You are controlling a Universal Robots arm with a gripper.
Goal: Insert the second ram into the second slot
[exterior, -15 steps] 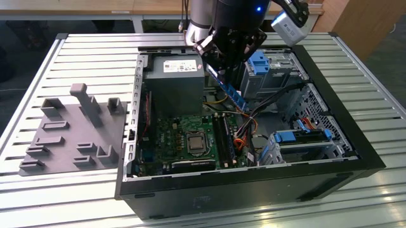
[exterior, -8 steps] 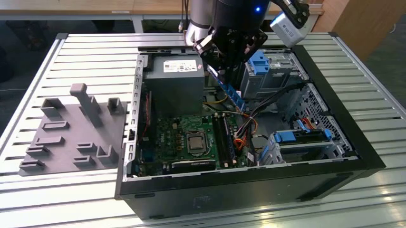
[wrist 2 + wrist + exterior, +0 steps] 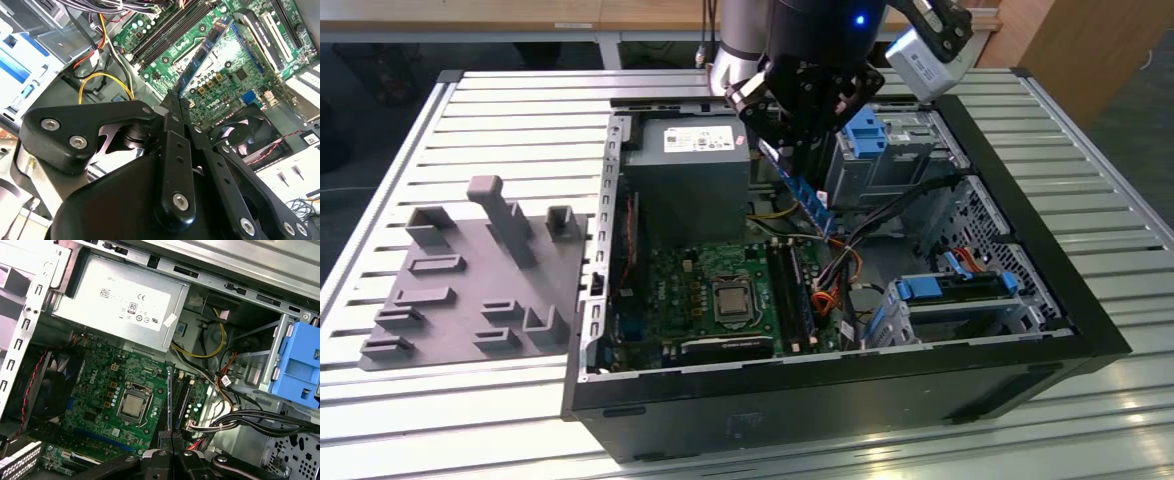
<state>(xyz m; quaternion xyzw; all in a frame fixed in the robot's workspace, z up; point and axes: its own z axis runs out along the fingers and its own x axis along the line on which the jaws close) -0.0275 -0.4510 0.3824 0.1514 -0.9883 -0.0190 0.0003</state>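
One thin blue stick, the second ram (image 3: 805, 195), is clamped in the gripper (image 3: 790, 135) above the open computer case (image 3: 854, 400). In the exterior view it slants down from the black fingers toward the motherboard (image 3: 707, 300), with its lower end in the air near a bundle of cables (image 3: 847, 245). It is not seated in any slot.

In the second wrist view the fingers (image 3: 177, 150) are pressed together on one end of the second ram (image 3: 206, 49). The stick runs away from the gripper (image 3: 173, 107) across the green board, lying in the picture across the processor socket (image 3: 220, 50). A round fan (image 3: 250, 135) sits beside the board.

In the first wrist view the gripper (image 3: 171, 437) shows the second ram (image 3: 170, 400) edge-on. It is a narrow line across the memory slots (image 3: 184, 395) and next to the processor socket (image 3: 133, 407). The grey power supply (image 3: 120, 305) lies beyond it, and a blue drive-bay clip (image 3: 302, 360) stands to one side.

On the exterior view's left, a grey fixture plate (image 3: 467, 280) rests on the slatted table (image 3: 494, 100), right beside the case.
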